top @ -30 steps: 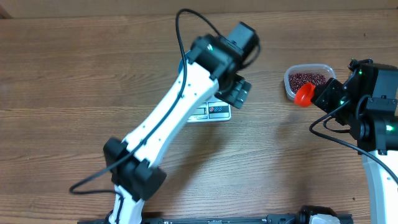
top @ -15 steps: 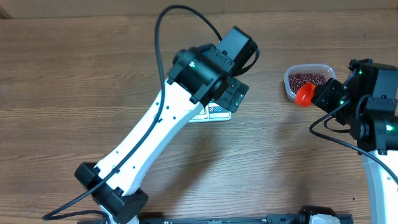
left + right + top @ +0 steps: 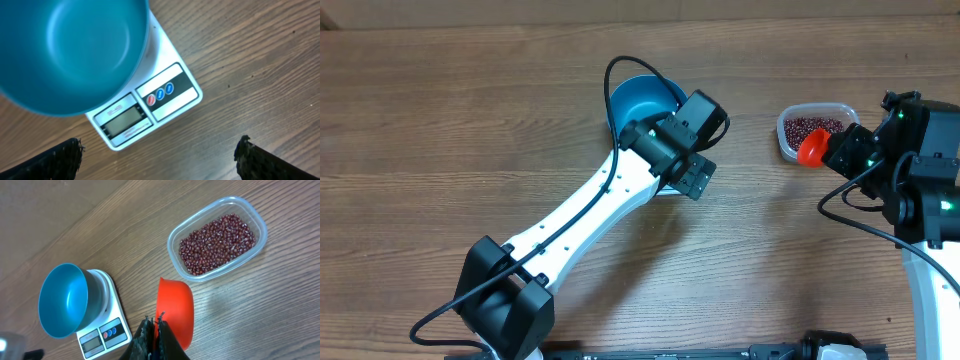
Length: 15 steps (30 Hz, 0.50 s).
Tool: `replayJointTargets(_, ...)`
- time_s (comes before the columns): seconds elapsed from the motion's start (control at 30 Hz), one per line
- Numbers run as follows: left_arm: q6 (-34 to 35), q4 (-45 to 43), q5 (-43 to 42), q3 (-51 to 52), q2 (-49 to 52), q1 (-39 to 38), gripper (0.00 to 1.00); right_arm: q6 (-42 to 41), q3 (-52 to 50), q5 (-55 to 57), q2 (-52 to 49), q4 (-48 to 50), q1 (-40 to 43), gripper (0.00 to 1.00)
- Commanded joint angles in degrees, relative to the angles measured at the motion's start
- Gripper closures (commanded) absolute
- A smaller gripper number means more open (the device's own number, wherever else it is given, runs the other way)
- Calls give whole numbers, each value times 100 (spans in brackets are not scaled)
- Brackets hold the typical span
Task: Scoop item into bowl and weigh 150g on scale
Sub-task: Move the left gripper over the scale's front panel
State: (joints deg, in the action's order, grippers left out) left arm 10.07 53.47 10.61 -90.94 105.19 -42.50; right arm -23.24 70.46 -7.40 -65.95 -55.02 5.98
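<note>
The left gripper (image 3: pixel 157 160) is hanging above the table (image 3: pixel 260 320) with its jaws standing wide apart, and nothing is lying between its two black fingers (image 3: pixel 60 157). Just ahead of these fingers the scale (image 3: pixel 150 107) is lying flat on the wood, with its display window and its three round buttons turned toward the gripper. The bowl (image 3: pixel 70 50) is sitting on the far part of the scale and is covering most of the white plate, so that only the edge with the display is showing; in the left wrist view only its smooth blue inside is showing. In the overhead view this gripper is hovering just beside the near right side of the bowl, over the scale, which the arm is hiding almost fully. The beans (image 3: pixel 217 242) are lying as a loose dark red layer inside a clear plastic tub (image 3: pixel 212 275) on the right side of the table, well apart from the bowl and from the scale. The right gripper (image 3: pixel 155 335) is pinching the handle of a red scoop (image 3: pixel 175 312) tightly between its closed fingers. The scoop is hanging high above the table, between the tub and the gripper, and it is not touching the rim. Whether any bean is inside the scoop I cannot tell.
</note>
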Motion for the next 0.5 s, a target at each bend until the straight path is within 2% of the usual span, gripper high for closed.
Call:
replayJointTargets(0.0, -50, -321, -369, 474, -219, 90, 0, 83, 166, 50, 48, 46, 20, 96)
replayJointTargets(0.37, 822, -592, -356, 1078, -212, 361, 0, 81, 166, 48, 44, 46, 20, 96)
replayJointTargets(0.47, 929, -754, -358, 1211, -212, 365, 6, 81, 166, 44, 28, 44, 20, 96)
